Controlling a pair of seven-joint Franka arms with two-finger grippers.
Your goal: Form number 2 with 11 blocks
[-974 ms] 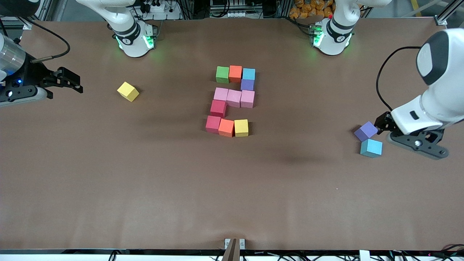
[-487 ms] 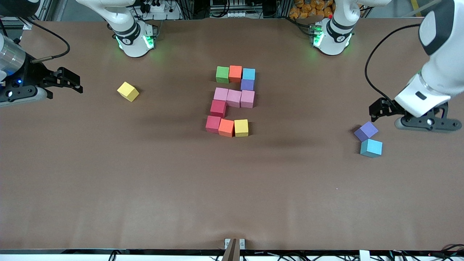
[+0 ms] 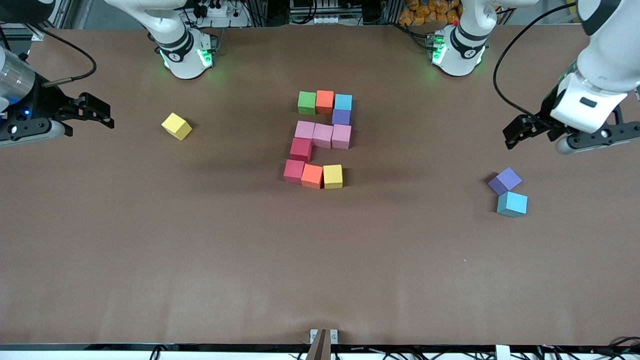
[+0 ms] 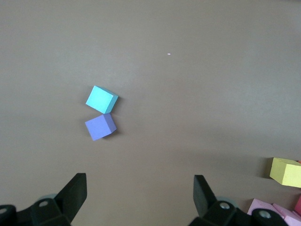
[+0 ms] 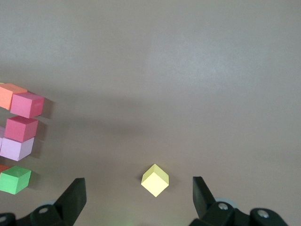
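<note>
Since a second ago we see the left gripper (image 3: 515,134) lifted away from the two loose blocks at the left arm's end of the table; it now hangs in the air over bare table, farther from the front camera than that pair, with its fingers (image 4: 75,190) spread wide and nothing between them. Those two blocks, a purple block (image 3: 505,180) and a light blue block (image 3: 512,204), sit touching at a corner, the light blue one nearer the front camera. We find the number 2 (image 3: 321,139) in the middle of the table, unchanged: a green block (image 3: 306,102), an orange block (image 3: 324,101) and a blue one in the top row, a purple one under the blue, three pink blocks (image 3: 323,135) across the middle, a red block (image 3: 301,149) below them, and a red, orange and yellow row nearest the camera. The right gripper (image 3: 102,115) waits at the right arm's end of the table, its fingers (image 5: 74,197) also wide apart and empty. A lone yellow block (image 3: 176,126) lies on the table (image 3: 200,250) between that gripper and the number, well apart from both.
</note>
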